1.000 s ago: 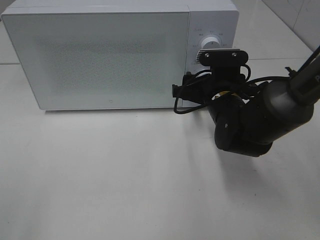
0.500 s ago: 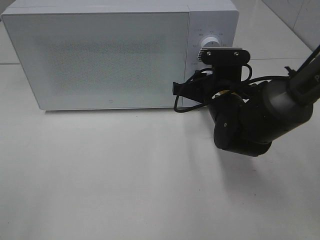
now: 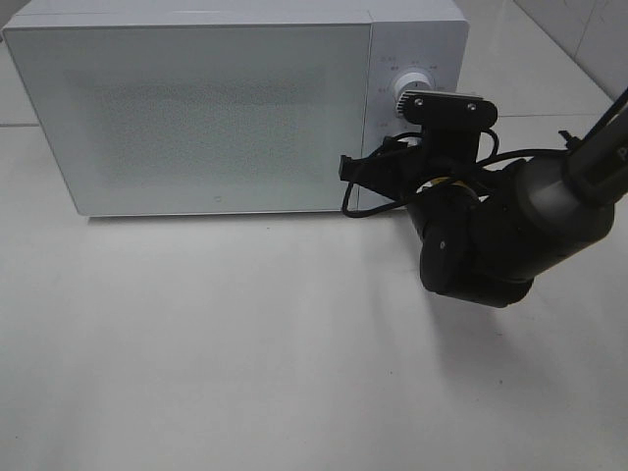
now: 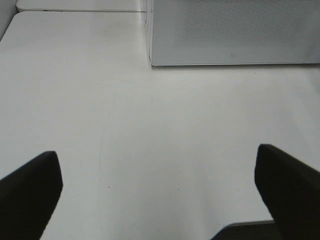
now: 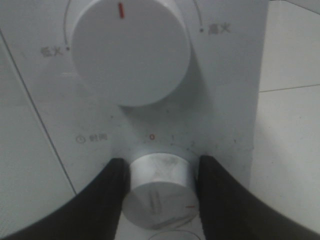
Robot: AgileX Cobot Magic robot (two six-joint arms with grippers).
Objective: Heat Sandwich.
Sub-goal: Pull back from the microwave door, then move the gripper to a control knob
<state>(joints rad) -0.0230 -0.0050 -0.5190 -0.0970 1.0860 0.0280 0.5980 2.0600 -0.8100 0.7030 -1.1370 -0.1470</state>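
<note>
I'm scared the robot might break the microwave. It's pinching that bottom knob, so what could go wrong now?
1. The right tool holds the lower timer knob only by its sides, with the fingers on smooth plastic. It could slip and the knob might not turn.
2. Its red mark sits away from the 0, so turning too far might heat the food too long.
3. The microwave door is frosted, so nobody can see the food inside.
</note>
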